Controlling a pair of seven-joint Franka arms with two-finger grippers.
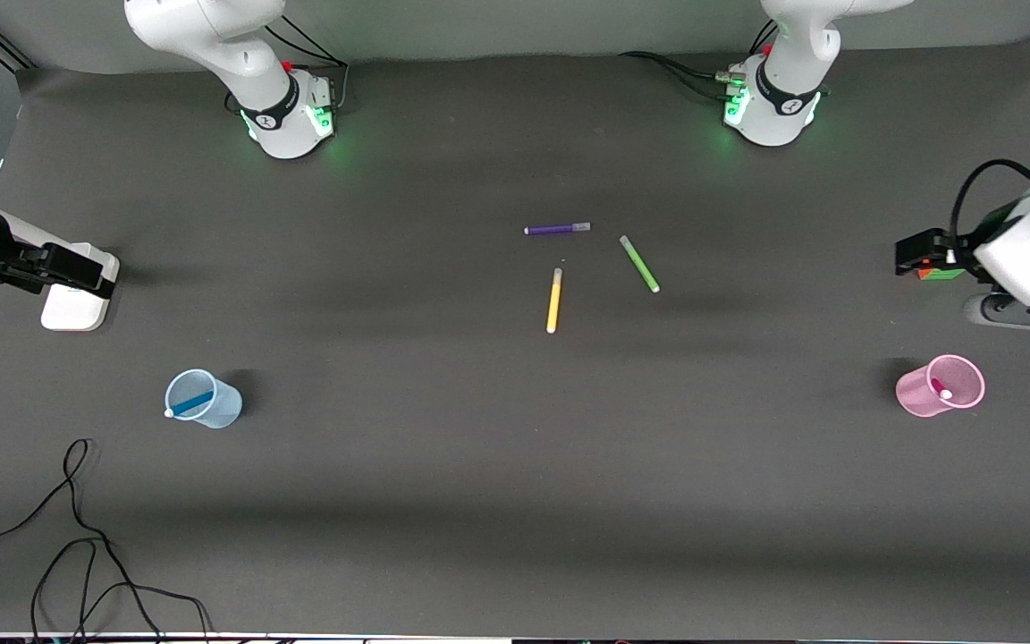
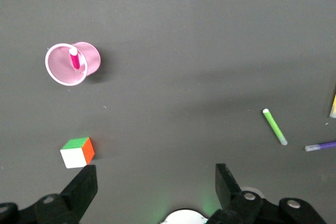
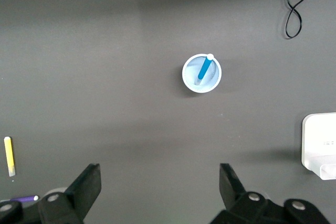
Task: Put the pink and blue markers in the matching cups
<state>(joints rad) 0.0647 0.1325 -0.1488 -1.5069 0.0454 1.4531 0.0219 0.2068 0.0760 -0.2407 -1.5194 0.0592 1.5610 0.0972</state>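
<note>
Counting from the front view: five markers, two cups, two grippers.

Cups: both are small translucent plastic tumblers, tapered, with a round open rim, standing on the dark matte table [image 1: 515, 501]. The blue cup [image 1: 203, 399] stands in the lower part of the frame toward the right arm's end. The pink cup [image 1: 941, 386] stands at a like height toward the left arm's end. They are well apart.

Task markers: each is a slim, smooth pen.
- The blue marker [image 1: 190, 403] leans inside the blue cup, its white tip at the rim.
- The pink marker [image 1: 938, 388] stands inside the pink cup, only its magenta shaft and pale end showing.

Other markers: three lie flat and apart at mid-frame.
- The purple marker [image 1: 557, 229] is uppermost.
- The green marker [image 1: 639, 264] lies slantwise.
- The yellow marker [image 1: 554, 300] is lowest.

End effectors: both arms are moving.
- The left gripper [image 2: 155, 182] hangs over the table by a colour-tiled puzzle cube [image 2: 77, 151], fingers spread wide with nothing between them.
- The right gripper [image 3: 160, 182] hangs beside a white rounded block [image 3: 320, 145], likewise parted and empty-handed.

One black cable [image 1: 77, 537] loops across the lower corner at the right arm's end.
</note>
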